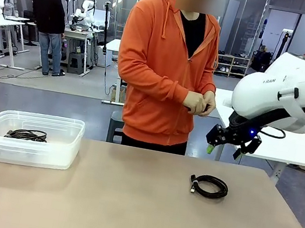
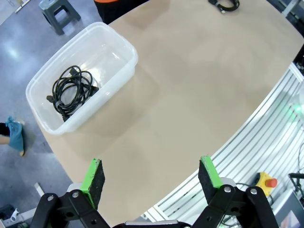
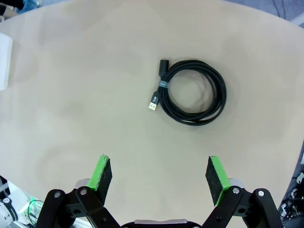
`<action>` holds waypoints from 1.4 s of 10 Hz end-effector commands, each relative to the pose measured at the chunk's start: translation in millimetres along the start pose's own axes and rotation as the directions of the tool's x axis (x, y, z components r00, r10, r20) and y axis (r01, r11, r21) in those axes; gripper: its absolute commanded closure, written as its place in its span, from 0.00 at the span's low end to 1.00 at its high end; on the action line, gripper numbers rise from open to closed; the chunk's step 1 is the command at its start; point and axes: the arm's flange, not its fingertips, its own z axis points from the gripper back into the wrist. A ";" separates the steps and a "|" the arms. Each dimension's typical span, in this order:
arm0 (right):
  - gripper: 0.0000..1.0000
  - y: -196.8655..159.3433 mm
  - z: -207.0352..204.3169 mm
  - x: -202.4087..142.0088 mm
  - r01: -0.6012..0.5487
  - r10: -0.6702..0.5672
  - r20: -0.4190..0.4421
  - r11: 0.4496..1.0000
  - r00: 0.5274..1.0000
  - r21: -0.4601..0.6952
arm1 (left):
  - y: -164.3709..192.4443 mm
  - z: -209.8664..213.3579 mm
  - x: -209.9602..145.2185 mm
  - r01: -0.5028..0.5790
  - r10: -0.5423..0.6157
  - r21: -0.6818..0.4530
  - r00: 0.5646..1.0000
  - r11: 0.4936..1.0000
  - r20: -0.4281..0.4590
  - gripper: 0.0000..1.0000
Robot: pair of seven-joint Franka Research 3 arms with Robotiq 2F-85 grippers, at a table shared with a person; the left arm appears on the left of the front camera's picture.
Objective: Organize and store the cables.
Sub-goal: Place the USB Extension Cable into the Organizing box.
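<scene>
Cable coil flat, connectors toward tub

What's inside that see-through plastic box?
A coil of black cable lies on the bottom of the box, near one end. The rest looks bare. What lies under the coil is covered.

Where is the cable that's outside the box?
The coiled cable lies on the table, right of middle in the front view, below the right claw.
</scene>
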 end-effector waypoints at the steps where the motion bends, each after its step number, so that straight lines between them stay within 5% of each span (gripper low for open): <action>1: 0.00 19.8 -22.1 35.8 -0.003 0.002 -0.066 1.000 0.998 -0.015 | -2.9 0.6 -0.1 0.001 -0.001 0.007 1.000 1.000 -0.012 0.00; 5: 0.00 38.4 -61.9 64.5 0.009 -0.022 -0.114 0.994 0.993 -0.112 | -2.9 0.6 -0.1 0.001 -0.001 0.007 1.000 1.000 -0.012 0.00; 9: 0.00 31.1 -69.2 73.4 -0.270 0.258 -0.165 0.961 0.952 -0.061 | -2.9 0.6 -0.1 0.001 -0.001 0.007 1.000 1.000 -0.012 0.00; 12: 0.00 20.4 -78.7 75.3 -0.428 0.431 -0.193 0.902 0.881 0.059 | -2.9 0.6 -0.1 0.001 -0.001 0.007 1.000 1.000 -0.012 0.00; 14: 0.00 18.0 -92.1 66.5 -0.583 0.588 -0.212 0.807 0.781 0.089 | -2.9 0.6 -0.1 0.001 -0.001 0.007 1.000 1.000 -0.012 0.00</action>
